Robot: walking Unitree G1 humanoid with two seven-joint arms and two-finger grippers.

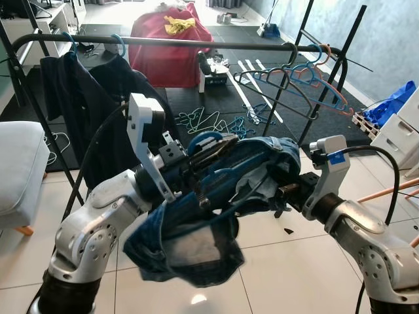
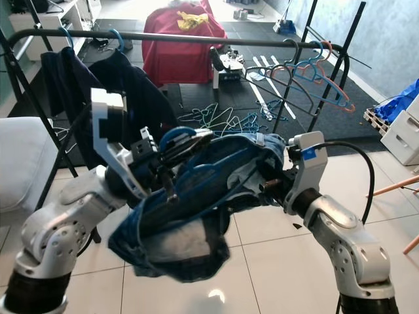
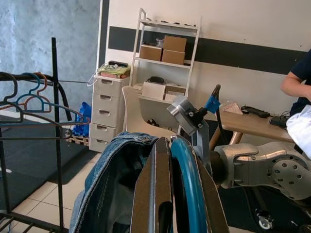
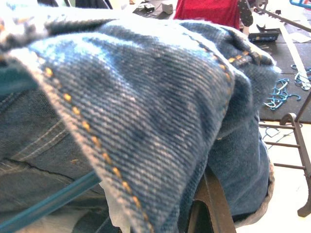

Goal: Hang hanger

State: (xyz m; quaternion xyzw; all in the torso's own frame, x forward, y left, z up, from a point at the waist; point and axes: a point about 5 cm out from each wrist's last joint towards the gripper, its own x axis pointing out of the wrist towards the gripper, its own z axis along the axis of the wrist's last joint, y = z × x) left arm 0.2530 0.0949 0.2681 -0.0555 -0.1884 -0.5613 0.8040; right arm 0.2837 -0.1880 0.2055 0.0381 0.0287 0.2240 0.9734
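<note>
At the center of your head view, both arms meet around a bundle of jeans [image 1: 216,196] draped on a blue hanger [image 1: 204,139], held in the air below the rail [image 1: 196,42]. Your left gripper [image 1: 213,149], coming in from the lower left, has its fingers clamped on the hanger's blue hook; the left wrist view shows the two dark fingers [image 3: 155,194] pressed together against the blue curve [image 3: 187,184]. Your right gripper [image 1: 288,190] reaches in from the lower right and is buried in the denim at the bundle's right end; you cannot tell whether its fingers are open or closed. In the right wrist view, folded denim with orange stitching [image 4: 146,107] lies right against the camera, with a teal hanger bar [image 4: 48,204] at the lower left.

Behind the bundle, the rail crosses the upper part of the frame. Dark clothes [image 1: 85,98] hang at its upper left, and a few bare hangers [image 1: 308,78] hang at its upper right. Past the rail, more hangers [image 1: 216,121] lie loose on the dark mat [image 1: 216,98] at center. A red-covered heap [image 1: 167,46] sits at the top center. A grey cushion [image 1: 19,163] lies at the left edge, and a blue bag [image 1: 393,101] at the right edge.
</note>
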